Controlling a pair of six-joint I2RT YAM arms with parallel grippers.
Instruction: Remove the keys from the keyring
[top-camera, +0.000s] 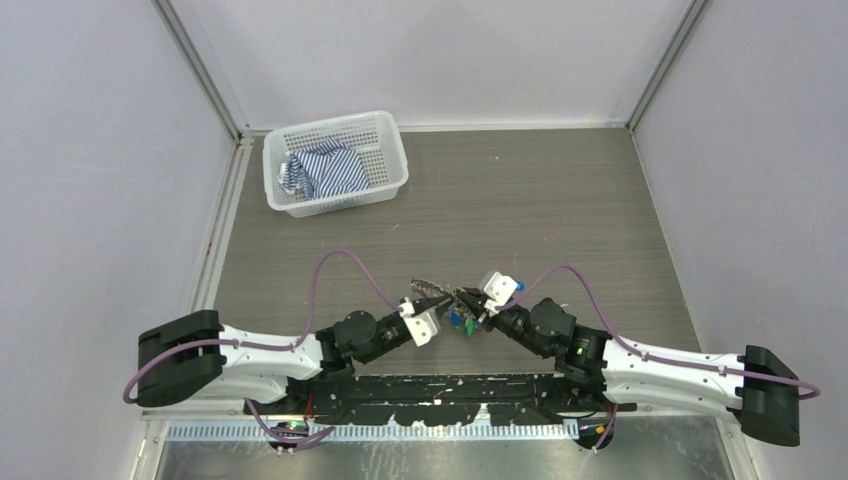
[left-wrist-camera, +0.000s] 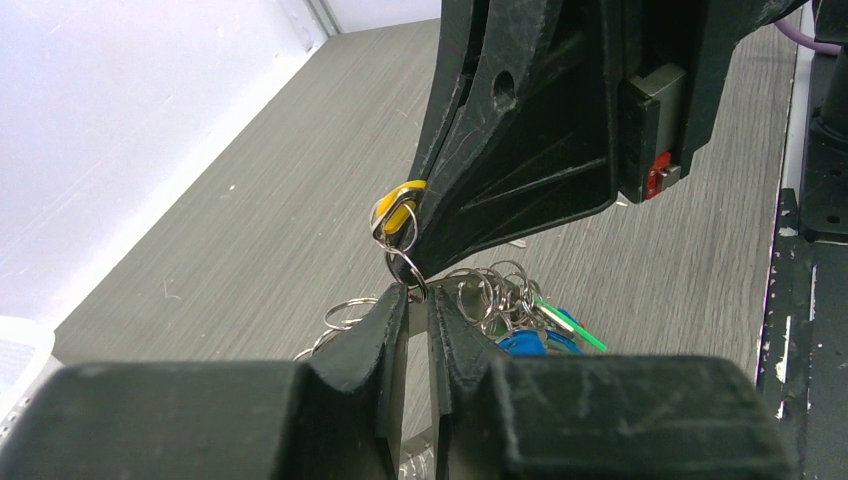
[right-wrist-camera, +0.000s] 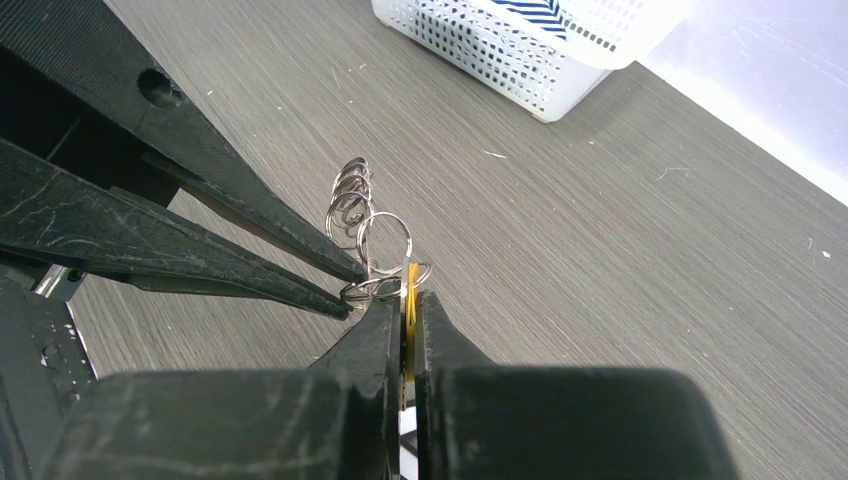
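- Grey wood-grain table (top-camera: 560, 200) lies open beyond both grippers, with walls on three sides.
- One white basket (top-camera: 384, 160), holding one striped cloth (top-camera: 325, 170), stands far left, well apart.
- Left gripper (left-wrist-camera: 420, 298) is pinched on the keyring (top-camera: 447, 297), raised near the table's near edge.
- Right gripper (right-wrist-camera: 408, 300) is clamped on one yellow-tagged key (left-wrist-camera: 398, 208).
- Remaining keys (left-wrist-camera: 530, 340) hang bunched and cannot be counted; one blue and one green tag show.

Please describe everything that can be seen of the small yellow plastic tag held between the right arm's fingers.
The small yellow plastic tag is thin and glossy, held upright above the grey table. The right gripper's black fingers are shut on it and hide most of it. A small silvery metal ring hangs from its end, joining it to the bunch of silvery rings, which the left gripper pinches.
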